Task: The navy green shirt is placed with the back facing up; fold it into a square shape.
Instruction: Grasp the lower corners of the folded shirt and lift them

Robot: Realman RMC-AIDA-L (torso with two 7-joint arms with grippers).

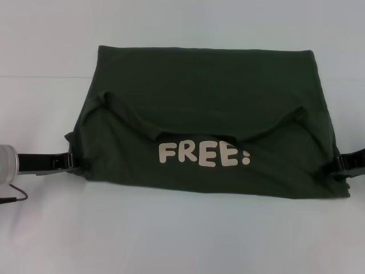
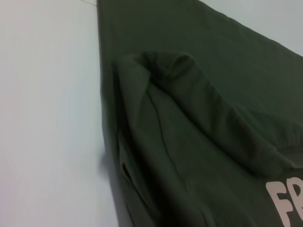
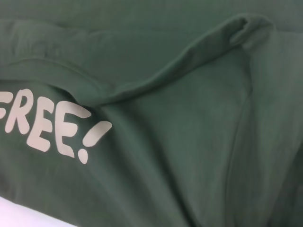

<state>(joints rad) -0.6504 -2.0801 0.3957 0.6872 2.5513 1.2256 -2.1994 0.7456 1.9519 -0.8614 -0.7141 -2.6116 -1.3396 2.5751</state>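
The navy green shirt lies wide across the table, left gripper and right gripper at its opposite near side edges, finger state impossible to tell.

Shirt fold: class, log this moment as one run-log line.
navy green shirt: near part folded over, FREE up | left gripper: at left edge | right gripper: at right edge

My left gripper sits low at the left side, its arm reaching in level from the left edge. My right gripper mirrors it at the right side, arm coming in from the right edge. I can't read either gripper's fingers.
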